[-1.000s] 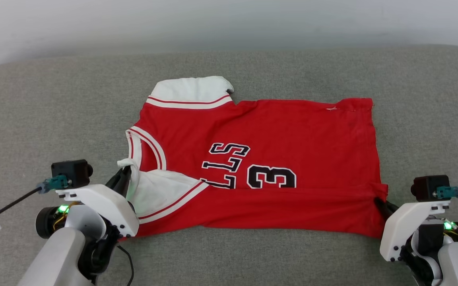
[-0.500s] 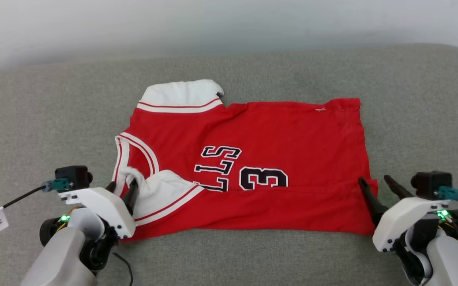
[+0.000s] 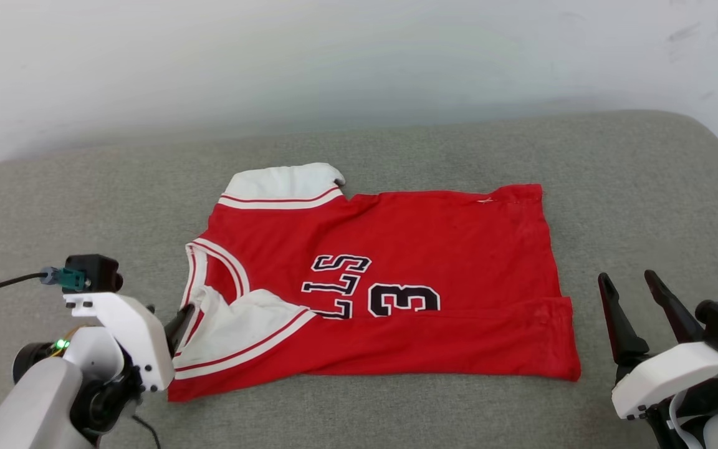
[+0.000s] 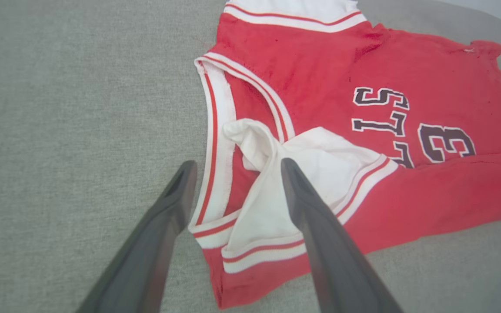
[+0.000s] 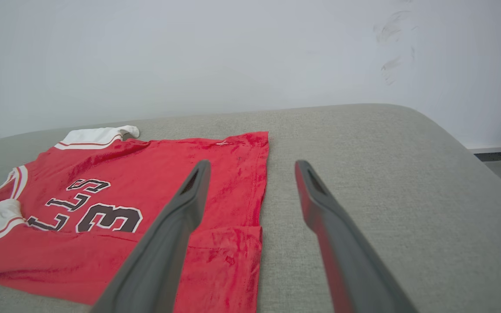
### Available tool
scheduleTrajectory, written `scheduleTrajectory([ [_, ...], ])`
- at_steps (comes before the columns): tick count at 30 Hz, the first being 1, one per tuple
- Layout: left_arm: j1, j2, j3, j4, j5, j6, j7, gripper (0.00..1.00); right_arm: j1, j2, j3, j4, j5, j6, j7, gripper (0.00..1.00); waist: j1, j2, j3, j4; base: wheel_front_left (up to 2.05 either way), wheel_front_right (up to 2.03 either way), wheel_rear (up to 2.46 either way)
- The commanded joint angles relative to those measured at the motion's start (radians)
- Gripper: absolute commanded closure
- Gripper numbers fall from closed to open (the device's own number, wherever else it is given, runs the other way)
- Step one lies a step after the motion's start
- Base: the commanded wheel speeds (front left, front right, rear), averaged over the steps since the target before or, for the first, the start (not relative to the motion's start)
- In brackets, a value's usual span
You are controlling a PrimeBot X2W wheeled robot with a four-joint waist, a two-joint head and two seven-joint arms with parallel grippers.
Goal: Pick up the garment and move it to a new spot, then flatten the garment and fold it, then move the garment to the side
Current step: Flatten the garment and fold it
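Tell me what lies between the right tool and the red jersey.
A strip of bare grey cushion lies there, nothing else. The head view shows it: the open right tool stands apart from the jersey.

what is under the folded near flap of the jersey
The jersey's own front. The flap and the white sleeve cover part of the letters, so the rest of the word is hidden.

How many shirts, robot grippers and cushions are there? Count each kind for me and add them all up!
Red shirt: 1
Grippers: 2, the left gripper and the right gripper, both open
Grey cushion: 1
Total: 4
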Motion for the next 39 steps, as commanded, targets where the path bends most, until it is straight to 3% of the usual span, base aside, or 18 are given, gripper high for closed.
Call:
scheduleTrajectory([
  [1, 0.022, 0.018, -0.006, -0.024, -0.016, 0.013, 0.055, 0.00, 0.019, 0.014, -0.009, -0.034, -0.012, -0.001, 0.007, 0.00, 0.0000, -0.0001, 0.005, -0.009, 0.00, 0.00, 0.00],
  [5, 0.054, 0.054, -0.008, -0.080, -0.073, 0.047, 0.206, 0.00, 0.053, 0.050, -0.021, -0.110, -0.037, -0.001, 0.034, 0.00, 0.0000, -0.0001, 0.037, -0.030, 0.00, 0.00, 0.00],
  [11, 0.076, 0.085, -0.018, -0.061, -0.111, 0.090, 0.341, 0.00, 0.060, 0.083, -0.020, -0.159, -0.042, -0.001, 0.050, 0.00, 0.0000, -0.0001, 0.098, -0.060, 0.00, 0.00, 0.00],
  [15, 0.085, 0.064, -0.035, -0.018, -0.139, 0.094, 0.399, 0.00, 0.054, 0.094, -0.021, -0.156, -0.033, -0.001, 0.052, 0.00, 0.0000, -0.0001, 0.122, -0.071, 0.00, 0.00, 0.00],
  [16, 0.090, 0.053, -0.039, -0.006, -0.152, 0.092, 0.410, 0.19, 0.052, 0.096, -0.022, -0.153, -0.031, -0.001, 0.054, 0.00, 0.0000, -0.0001, 0.125, -0.073, 0.00, 0.00, 0.00],
  [18, 0.099, 0.031, -0.044, 0.013, -0.169, 0.082, 0.420, 0.94, 0.050, 0.099, -0.020, -0.147, -0.024, -0.001, 0.057, 0.00, 0.0000, -0.0001, 0.127, -0.077, 0.00, 0.00, 0.00],
  [19, 0.102, 0.023, -0.045, 0.017, -0.176, 0.074, 0.418, 1.00, 0.049, 0.099, -0.021, -0.143, -0.021, -0.001, 0.064, 0.00, 0.0000, -0.0001, 0.127, -0.078, 0.00, 0.00, 0.00],
  [25, 0.082, 0.036, -0.007, 0.007, -0.139, 0.043, 0.278, 1.00, 0.042, 0.085, -0.042, -0.108, 0.030, -0.001, 0.164, 0.00, 0.0000, -0.0001, 0.102, -0.066, 0.00, 0.00, 0.00],
  [30, 0.075, 0.048, 0.022, -0.044, -0.105, 0.046, 0.165, 1.00, 0.011, 0.049, -0.057, -0.017, 0.082, -0.001, 0.415, 0.00, 0.0000, -0.0001, 0.074, -0.041, 0.00, 0.00, 0.00],
  [34, 0.078, 0.047, 0.021, -0.117, -0.083, 0.062, 0.131, 1.00, -0.023, 0.028, -0.042, 0.039, 0.116, -0.001, 0.574, 0.00, 0.0000, -0.0001, 0.070, -0.012, 0.00, 0.00, 0.00],
  [39, 0.084, 0.045, 0.017, -0.188, -0.068, 0.081, 0.121, 1.00, -0.076, 0.024, -0.014, 0.100, 0.125, -0.001, 0.649, 0.00, 0.0000, -0.0001, 0.079, 0.011, 0.00, 0.00, 0.00],
])
